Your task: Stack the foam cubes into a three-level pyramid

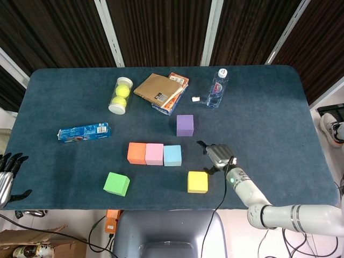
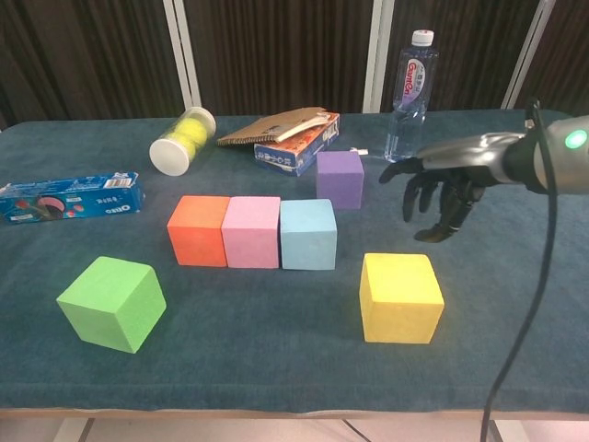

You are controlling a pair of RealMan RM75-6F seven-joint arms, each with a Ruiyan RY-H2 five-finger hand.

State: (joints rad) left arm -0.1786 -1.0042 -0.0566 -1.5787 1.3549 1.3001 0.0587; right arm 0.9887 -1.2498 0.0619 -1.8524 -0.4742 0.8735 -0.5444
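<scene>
Orange (image 1: 136, 153) (image 2: 199, 230), pink (image 1: 154, 153) (image 2: 253, 231) and light blue (image 1: 172, 155) (image 2: 308, 234) foam cubes sit side by side in a row on the table. A purple cube (image 1: 185, 125) (image 2: 340, 179) stands behind the row, a yellow cube (image 1: 197, 181) (image 2: 400, 296) in front to the right, a green cube (image 1: 116, 184) (image 2: 112, 303) in front to the left. My right hand (image 1: 217, 155) (image 2: 445, 183) hovers open, fingers spread downward, right of the blue cube and behind the yellow one, holding nothing. My left hand (image 1: 6, 174) hangs open at the table's left edge.
A tube of tennis balls (image 1: 120, 95) (image 2: 182, 140), a cardboard-covered notebook on a box (image 1: 161, 91) (image 2: 296, 138), a water bottle (image 1: 217, 88) (image 2: 409, 82) and a blue biscuit pack (image 1: 83, 131) (image 2: 68, 197) lie along the back and left of the dark blue table (image 1: 269, 118).
</scene>
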